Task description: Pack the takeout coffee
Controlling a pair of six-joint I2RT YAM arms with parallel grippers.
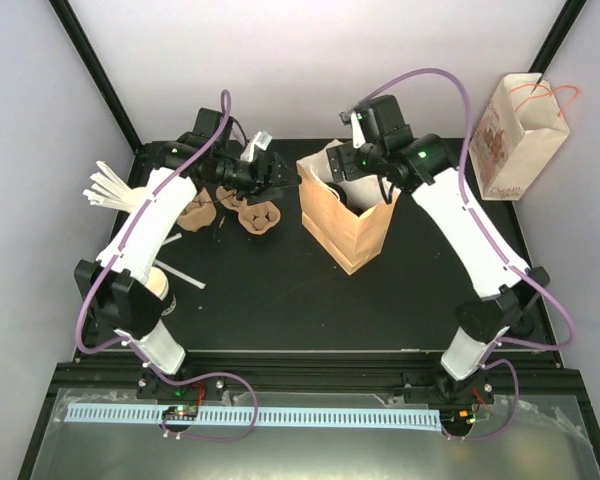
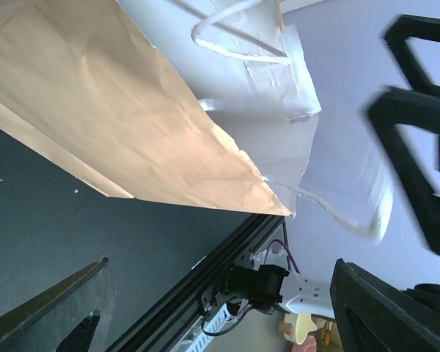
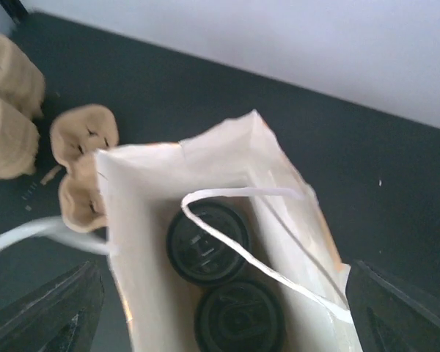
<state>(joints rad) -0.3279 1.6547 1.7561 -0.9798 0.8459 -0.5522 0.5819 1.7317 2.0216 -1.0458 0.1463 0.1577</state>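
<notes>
The right gripper [image 3: 224, 315] hangs over the open brown paper bag [image 3: 143, 242], its fingers wide apart and empty. The takeout coffee [image 3: 207, 242], two black-lidded cups, stands inside the bag, below and between these fingers. The left gripper [image 2: 216, 319] is also spread apart, holding nothing, with the bag's outer side just ahead of it.

Soft, even light came from overhead — shadows were faint. A dark shape [image 2: 411, 176] in the left wrist view was motion-blurred; the paper bag's [image 3: 139, 220] white lining glared.
</notes>
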